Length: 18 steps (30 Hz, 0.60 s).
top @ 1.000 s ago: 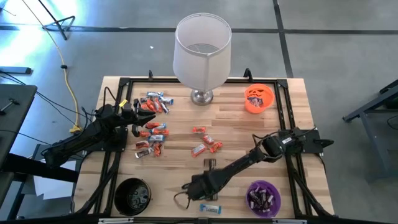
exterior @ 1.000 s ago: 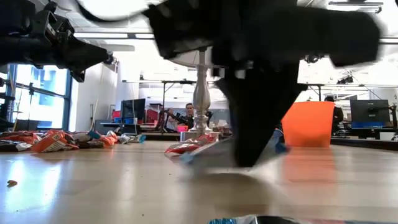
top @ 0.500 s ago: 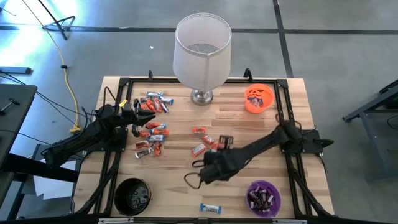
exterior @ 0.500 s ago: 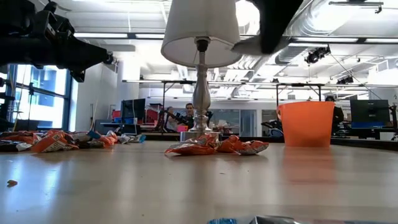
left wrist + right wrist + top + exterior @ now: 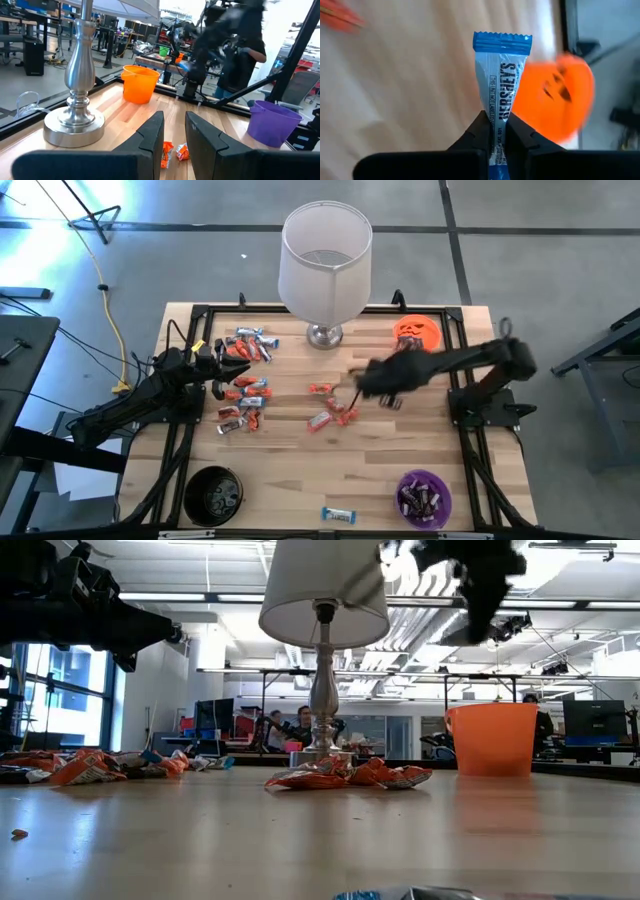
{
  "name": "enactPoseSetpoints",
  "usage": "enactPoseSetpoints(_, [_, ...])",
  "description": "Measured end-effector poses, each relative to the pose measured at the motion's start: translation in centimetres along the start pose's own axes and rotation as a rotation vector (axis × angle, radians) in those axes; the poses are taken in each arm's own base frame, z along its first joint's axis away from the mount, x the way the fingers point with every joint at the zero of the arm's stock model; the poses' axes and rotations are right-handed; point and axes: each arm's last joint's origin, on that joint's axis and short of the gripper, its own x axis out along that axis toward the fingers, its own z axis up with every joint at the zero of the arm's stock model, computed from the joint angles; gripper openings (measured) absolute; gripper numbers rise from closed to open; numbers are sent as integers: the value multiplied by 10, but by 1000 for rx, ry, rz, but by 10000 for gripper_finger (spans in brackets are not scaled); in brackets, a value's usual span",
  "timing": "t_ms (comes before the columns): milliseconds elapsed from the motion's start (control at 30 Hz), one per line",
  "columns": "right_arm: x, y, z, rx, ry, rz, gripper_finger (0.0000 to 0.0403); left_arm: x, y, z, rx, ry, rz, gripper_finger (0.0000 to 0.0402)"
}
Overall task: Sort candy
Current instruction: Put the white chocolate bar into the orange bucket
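The wooden table (image 5: 300, 470) is dominated by a white-shaded lamp (image 5: 325, 260) at its far edge, with three bowls set out: an orange pumpkin bowl (image 5: 417, 335) at the far right, a purple bowl (image 5: 424, 496) at the near right already holding several bars, and a black bowl (image 5: 213, 493) at the near left. The right arm has been swung within the last second from the near edge, by the purple bowl, up and across to the far right, and the right tool (image 5: 368, 383) is now carried in the air near the orange bowl. Its fingers are closed tightly on a silvery blue-white candy bar (image 5: 501, 85), held by one end. A similar blue-white bar (image 5: 338, 515) has been left at the near edge. This suggests a sorting trip is under way, probably towards the orange bowl. The left tool (image 5: 172, 137) is parked, fingers slightly apart and empty, over the large candy cluster (image 5: 244, 395) on the left; a smaller orange-red cluster (image 5: 332, 412) lies mid-table, unsorted.
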Motion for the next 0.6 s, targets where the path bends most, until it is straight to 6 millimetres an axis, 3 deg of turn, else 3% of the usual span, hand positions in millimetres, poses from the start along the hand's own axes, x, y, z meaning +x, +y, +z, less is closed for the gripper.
enactPoseSetpoints(233, [41, -75, -42, 184, 81, -5, 20, 0, 0, 0, 0, 1, 0, 64])
enactPoseSetpoints(433, [70, -113, -58, 303, -46, 53, 30, 0, 0, 0, 0, 0, 0, 64])
enactPoseSetpoints(600, [89, -136, -60, 332, -94, 61, 76, 0, 0, 0, 0, 0, 0, 65])
